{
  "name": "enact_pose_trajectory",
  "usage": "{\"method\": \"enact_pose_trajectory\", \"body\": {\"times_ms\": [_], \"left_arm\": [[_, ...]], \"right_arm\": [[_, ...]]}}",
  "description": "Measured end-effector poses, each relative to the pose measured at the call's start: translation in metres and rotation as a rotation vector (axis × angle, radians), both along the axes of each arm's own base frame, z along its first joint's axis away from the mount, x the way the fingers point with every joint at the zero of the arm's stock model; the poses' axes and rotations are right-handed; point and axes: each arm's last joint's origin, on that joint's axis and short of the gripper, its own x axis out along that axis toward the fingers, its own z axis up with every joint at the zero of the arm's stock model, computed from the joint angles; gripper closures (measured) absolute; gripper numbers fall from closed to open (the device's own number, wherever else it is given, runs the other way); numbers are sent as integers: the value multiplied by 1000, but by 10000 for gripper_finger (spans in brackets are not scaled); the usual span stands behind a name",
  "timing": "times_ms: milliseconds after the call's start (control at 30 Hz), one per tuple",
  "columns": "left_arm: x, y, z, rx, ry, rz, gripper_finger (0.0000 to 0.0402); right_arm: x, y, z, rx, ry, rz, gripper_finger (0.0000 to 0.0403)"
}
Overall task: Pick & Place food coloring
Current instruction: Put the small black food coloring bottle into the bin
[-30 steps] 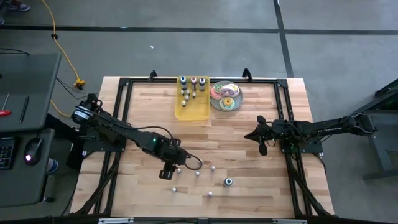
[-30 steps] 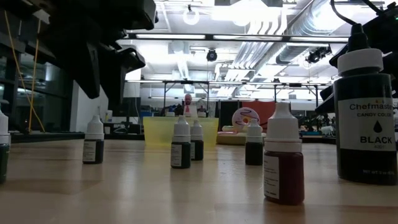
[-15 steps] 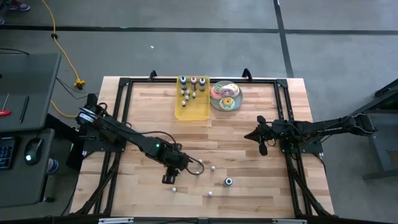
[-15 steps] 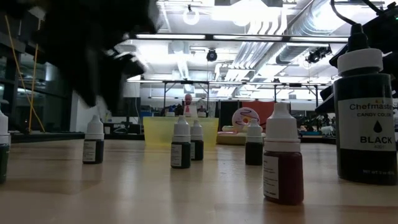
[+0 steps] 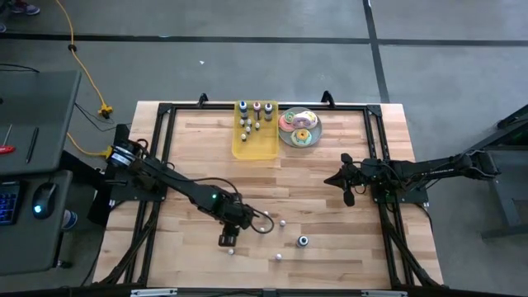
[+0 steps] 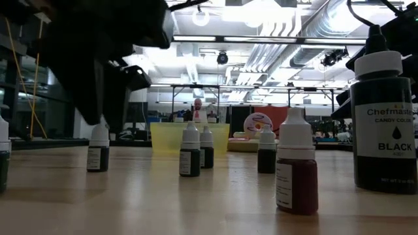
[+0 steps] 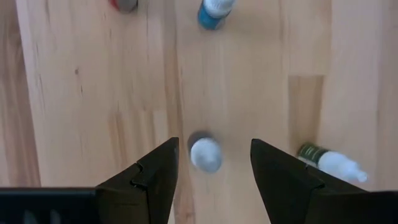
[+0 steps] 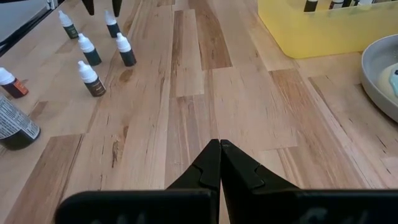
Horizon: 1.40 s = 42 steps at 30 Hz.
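Note:
Several small food coloring bottles stand loose on the wooden table near its front edge, among them a white-capped one [image 7: 205,155] and a blue one [image 7: 214,9]. A green one [image 7: 328,163] stands upright. My left gripper [image 7: 214,147] hangs open, pointing steeply down over the white-capped bottle [image 6: 99,151]. Its fingers stand on either side of the cap, and no touch shows. More bottles stand in the yellow tray [image 5: 256,136] at the far edge. My right gripper [image 8: 219,147] waits shut at the table's right [image 5: 347,186], touching nothing.
A plate of frosted doughnuts [image 5: 299,128] sits right of the yellow tray. A large black bottle [image 6: 383,117] and a dark red one [image 6: 297,171] stand close to the front edge. A black frame [image 5: 165,111] runs around the table. Bare wood lies between the two arms.
My left gripper has moved toward the table's near edge and down, rolling a little about its own axis. It now hangs over the white-capped bottle nearest the front left of the group. Its fingers have stayed open. No bottle has moved.

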Motion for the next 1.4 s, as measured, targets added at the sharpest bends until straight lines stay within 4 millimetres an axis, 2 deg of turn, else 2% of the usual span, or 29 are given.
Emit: {"method": "enact_pose_trajectory", "body": {"times_ms": [833, 1400], "left_arm": [[-3, 3, -6, 56, 46, 61, 207], [1, 0, -13, 11, 64, 75, 208]], "right_arm": [[0, 0, 0, 0, -2, 0, 402], [0, 0, 0, 0, -1, 0, 402]]}}
